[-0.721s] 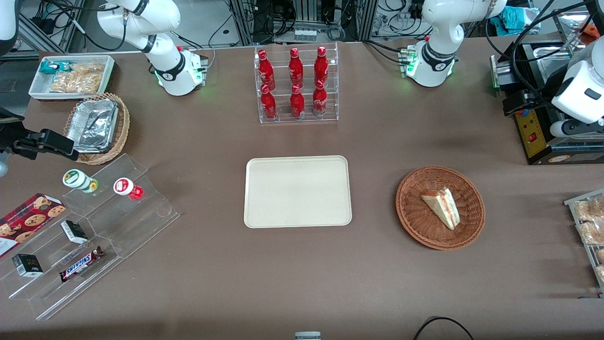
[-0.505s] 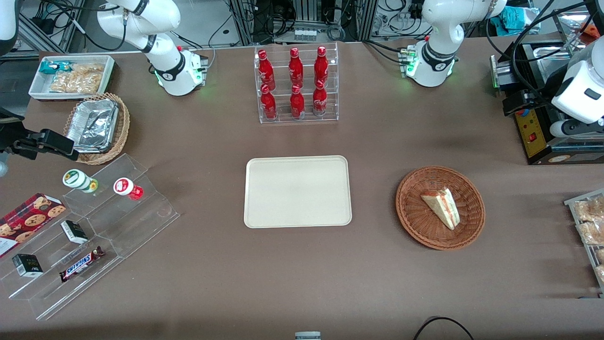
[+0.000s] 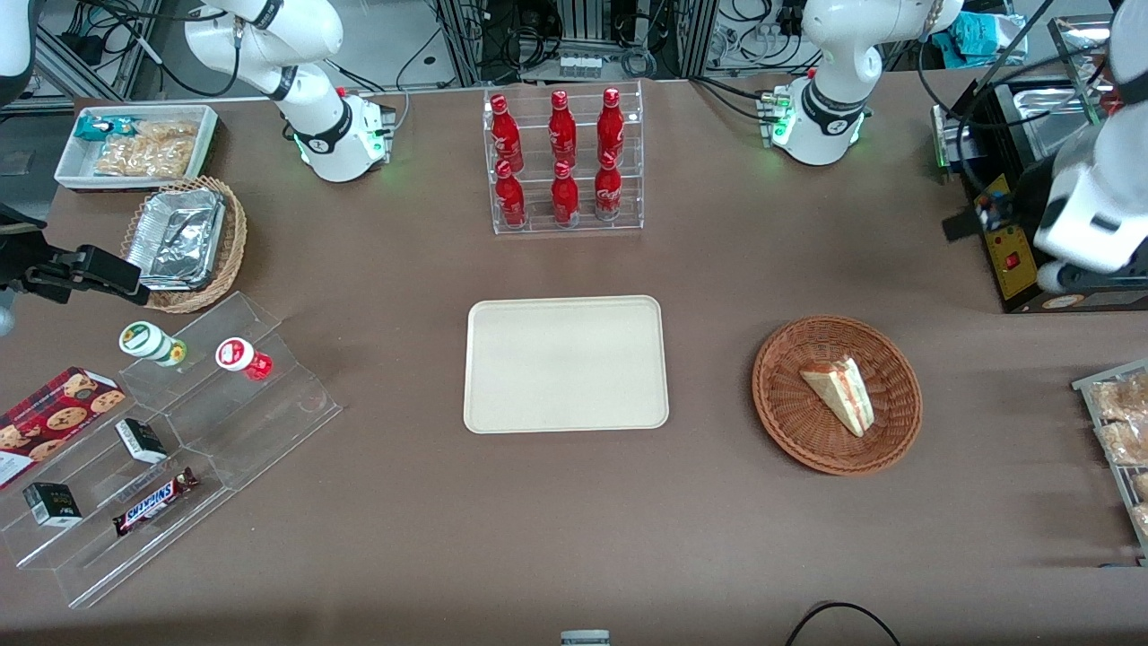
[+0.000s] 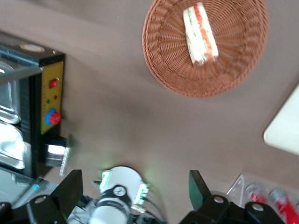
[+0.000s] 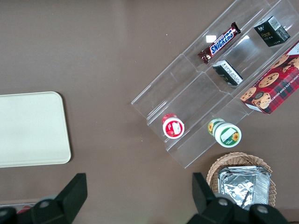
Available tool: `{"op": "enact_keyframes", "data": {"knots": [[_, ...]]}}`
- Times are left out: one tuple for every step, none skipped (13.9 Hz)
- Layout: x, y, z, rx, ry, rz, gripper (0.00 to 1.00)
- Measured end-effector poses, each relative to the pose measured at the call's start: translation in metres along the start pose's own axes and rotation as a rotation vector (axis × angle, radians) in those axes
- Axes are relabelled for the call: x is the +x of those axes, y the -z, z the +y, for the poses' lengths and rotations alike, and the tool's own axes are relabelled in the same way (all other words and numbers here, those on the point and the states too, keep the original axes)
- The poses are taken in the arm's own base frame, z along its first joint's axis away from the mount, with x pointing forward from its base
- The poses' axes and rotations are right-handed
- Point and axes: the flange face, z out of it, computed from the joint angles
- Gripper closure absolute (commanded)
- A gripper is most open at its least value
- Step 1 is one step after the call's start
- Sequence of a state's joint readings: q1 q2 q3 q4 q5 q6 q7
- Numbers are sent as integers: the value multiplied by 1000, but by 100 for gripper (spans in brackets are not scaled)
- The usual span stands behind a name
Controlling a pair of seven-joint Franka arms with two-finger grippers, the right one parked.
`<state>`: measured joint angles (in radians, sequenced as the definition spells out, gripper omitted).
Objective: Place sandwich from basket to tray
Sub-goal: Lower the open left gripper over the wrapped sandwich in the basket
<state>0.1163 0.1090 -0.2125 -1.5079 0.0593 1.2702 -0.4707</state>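
The sandwich (image 3: 839,395) lies in the basket (image 3: 789,426), its long axis slanting toward the front camera. The pincer (image 4: 135,191), fingers spread apart and empty, hangs high at the working arm's end, well apart from the basket; the tray (image 3: 565,363) sits beside it.

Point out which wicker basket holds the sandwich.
The reddish-brown basket toward the working arm's end holds the sandwich; the lighter tan basket holds foil containers. The hand, open, hangs high above the table, off beside the reddish-brown basket.
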Motion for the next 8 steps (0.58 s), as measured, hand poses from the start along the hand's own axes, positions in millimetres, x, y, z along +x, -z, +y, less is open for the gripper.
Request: {"op": "enact_keyframes", "data": {"knots": [[16,-19,12,4,52,-14,0],[32,-40,26,9,95,-22,0],[47,-62,40,15,130,-25,0],[60,-84,52,17,161,-24,0],[72,-105,61,12,191,-20,0],[83,-124,69,2,219,-14,0],[92,-140,75,-11,245,-4,0],[101,-155,81,-26,270,8,0]]}}
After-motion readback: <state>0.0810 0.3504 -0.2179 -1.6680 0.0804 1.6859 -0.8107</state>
